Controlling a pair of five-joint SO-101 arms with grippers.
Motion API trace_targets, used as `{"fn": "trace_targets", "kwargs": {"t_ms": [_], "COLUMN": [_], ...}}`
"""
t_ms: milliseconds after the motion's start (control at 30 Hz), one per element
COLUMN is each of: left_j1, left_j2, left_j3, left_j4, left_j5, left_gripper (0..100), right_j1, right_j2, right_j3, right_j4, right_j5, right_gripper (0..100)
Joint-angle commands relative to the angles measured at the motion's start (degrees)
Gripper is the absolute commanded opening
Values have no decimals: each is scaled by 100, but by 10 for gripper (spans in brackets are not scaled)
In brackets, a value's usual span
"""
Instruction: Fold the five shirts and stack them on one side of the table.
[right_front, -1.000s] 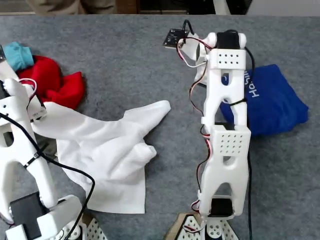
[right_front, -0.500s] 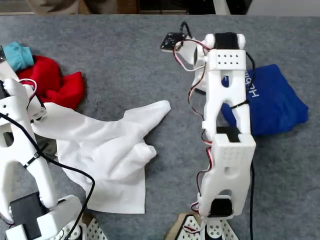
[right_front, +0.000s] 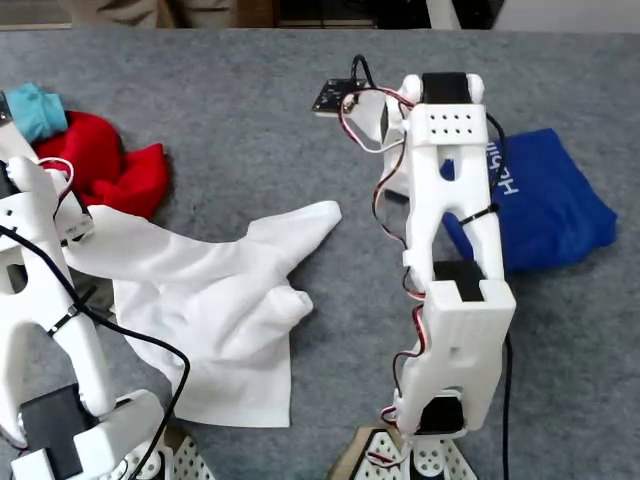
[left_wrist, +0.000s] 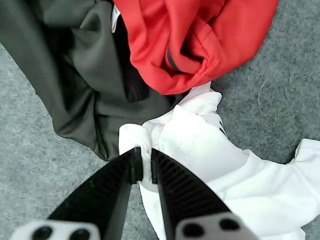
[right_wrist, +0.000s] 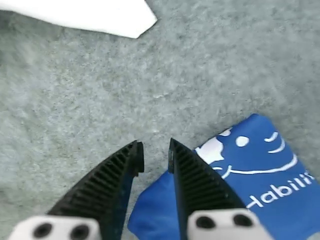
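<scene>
A crumpled white shirt (right_front: 220, 300) lies spread on the grey table at centre left. My left gripper (left_wrist: 145, 162) is shut on a corner of this white shirt (left_wrist: 200, 145), next to a red shirt (left_wrist: 190, 40) and a dark grey shirt (left_wrist: 65, 75). A folded blue shirt (right_front: 545, 215) with white print lies at the right. My right gripper (right_wrist: 154, 150) hovers over bare carpet just beside the blue shirt (right_wrist: 235, 200), its fingers a narrow gap apart with nothing between them.
The red shirt (right_front: 100, 160) is bunched at the far left, with a teal cloth (right_front: 38, 110) behind it. The right arm (right_front: 445, 180) stretches up the table and covers the blue shirt's left edge. Bare carpet (right_front: 250, 120) lies between the red shirt and the right arm.
The right arm's wrist has swung left and slightly back down the table, away from the blue shirt. The left arm and the white shirt have not moved.
</scene>
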Motion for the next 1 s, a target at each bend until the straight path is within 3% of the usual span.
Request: {"fn": "trace_targets", "kwargs": {"t_ms": [0,167,600,967], "left_j1": [-79,-79,-343,-862], "left_j2": [-207,-207,-207,-163], "left_j3": [-308,-308,-308,-791], "left_j4": [9,18,9,-9], "left_j5": [-44,-44,-44,-44], "left_gripper": [19,19,19,19], "right_j1": [-101,-101,-180,-1209], "right_j2": [-602,-602,-435,462], "right_j3": [92,110,110,75], "right_j4": [79,79,-325,-862], "right_j5": [-70,-18,1556,1336], "right_gripper": [107,107,107,107]}}
